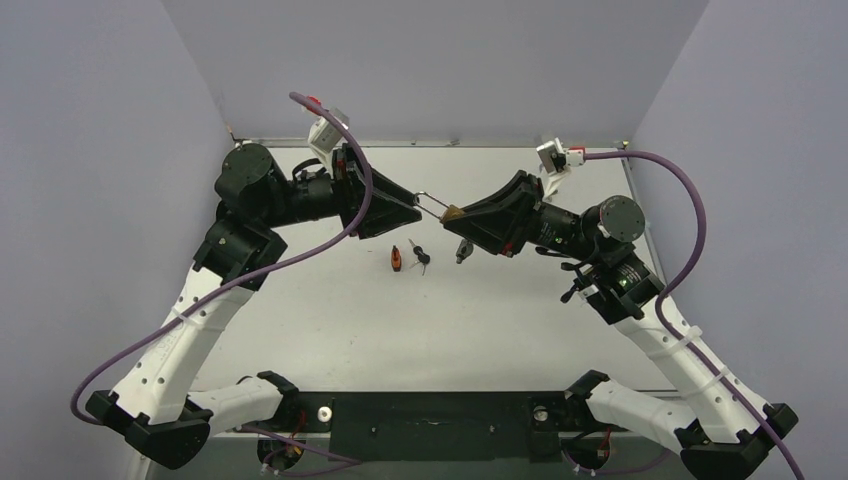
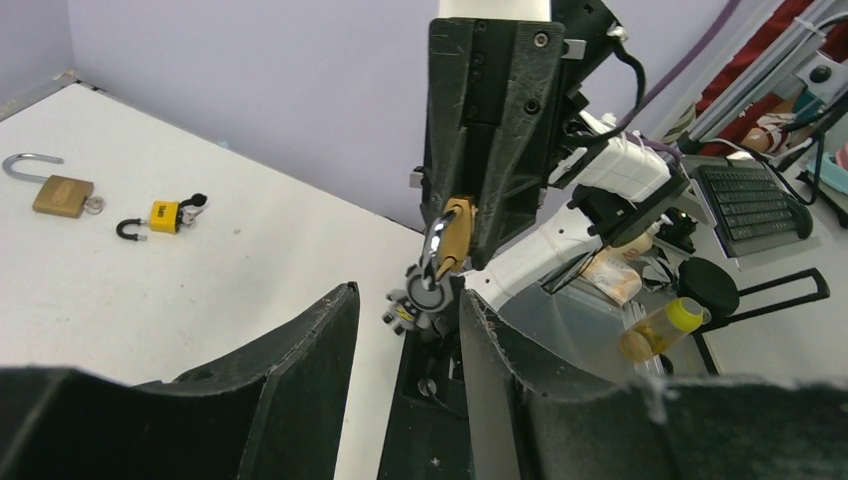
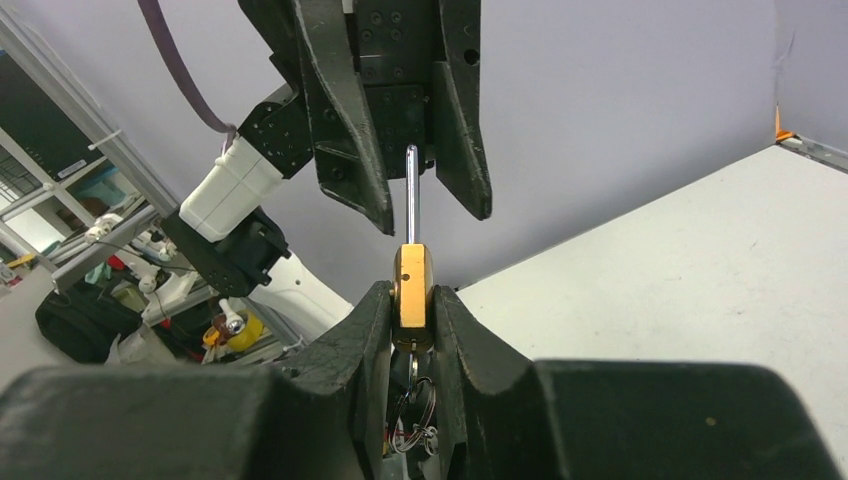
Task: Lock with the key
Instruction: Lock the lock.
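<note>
1. Brass padlock is up off the table, pinched flat between the two fingers of the right tool, which is closed tight on the lock's body.
2. From where I stand, its steel shackle sticks straight out of the body toward the left tool.
3. That left tool is partly open. One finger stands on each side of the shackle with a clear gap either way, so it grips nothing.
4. A bunch of keys hangs from the underside of the held lock, dangling beneath the right tool's fingers.
5. Down on the table, well apart from both tools, lies a second brass padlock with its shackle swung open, and a small yellow padlock rests just beside it.
</note>
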Robot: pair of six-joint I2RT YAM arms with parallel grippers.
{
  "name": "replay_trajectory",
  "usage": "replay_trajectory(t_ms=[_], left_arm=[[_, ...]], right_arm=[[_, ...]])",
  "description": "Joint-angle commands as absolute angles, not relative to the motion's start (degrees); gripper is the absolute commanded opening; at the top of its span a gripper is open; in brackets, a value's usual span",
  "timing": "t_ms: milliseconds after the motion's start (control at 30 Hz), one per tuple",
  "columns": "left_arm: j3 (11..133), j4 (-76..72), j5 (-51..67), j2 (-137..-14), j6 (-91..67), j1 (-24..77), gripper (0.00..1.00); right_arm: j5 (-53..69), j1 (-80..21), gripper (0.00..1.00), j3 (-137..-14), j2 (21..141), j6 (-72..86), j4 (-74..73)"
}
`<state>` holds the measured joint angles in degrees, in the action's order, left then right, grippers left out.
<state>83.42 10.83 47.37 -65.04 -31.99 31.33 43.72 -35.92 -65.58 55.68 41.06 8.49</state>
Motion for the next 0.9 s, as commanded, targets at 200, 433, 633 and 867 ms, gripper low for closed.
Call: replay_trajectory(t_ms=[200,433,633,867], left_arm=[[83.23,2.28,52.46,-64.97,-35.39,30.02,0.39],[82.54,-0.98,53.03,-65.76,-37.29,29.01,0.36],[81.78,-1.53,53.11,-66.11,-37.54,28.92,0.14],[80.75,-0.09,51.28,-65.35,-36.93,26.68,0.0]], right_arm=[[44.86,-36.82,0.0,-65.95,56.37,40.84,11.83],[44.94,-37.15,0.0,-66.03,56.9,40.3,11.05],[44.48,-37.21,0.0,-66.26,57.09,39.29,9.66],[44.11,-36.22,0.0,-65.83,56.58,36.82,6.57]])
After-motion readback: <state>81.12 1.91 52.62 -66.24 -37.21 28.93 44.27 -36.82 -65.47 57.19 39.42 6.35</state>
